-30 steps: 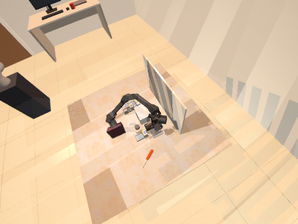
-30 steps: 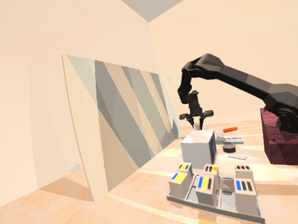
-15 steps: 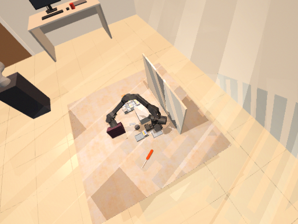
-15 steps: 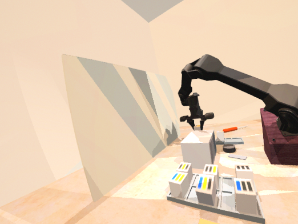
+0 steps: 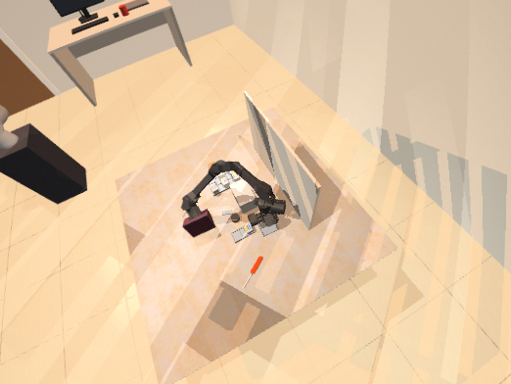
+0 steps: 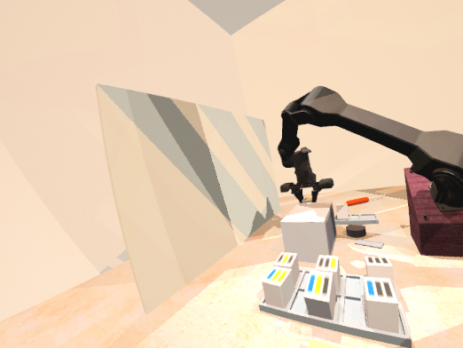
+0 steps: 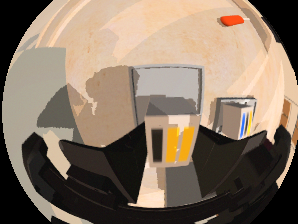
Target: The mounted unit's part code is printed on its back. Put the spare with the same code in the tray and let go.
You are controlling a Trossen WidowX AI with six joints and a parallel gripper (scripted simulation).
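Note:
My gripper points down, shut on a spare with one black and two yellow bars on its top. The spare is low over the near part of the grey tray; whether it touches the tray floor is unclear. In the exterior view the tray and the spare's lower part are hidden behind a large pale block. A smaller grey holder beside the tray bears a unit with blue, dark and yellow bars. I cannot tell which unit's back code shows.
A tall upright panel stands beside the work area. A rack holds several barred spares. A black puck, a flat pale strip and an orange screwdriver lie around.

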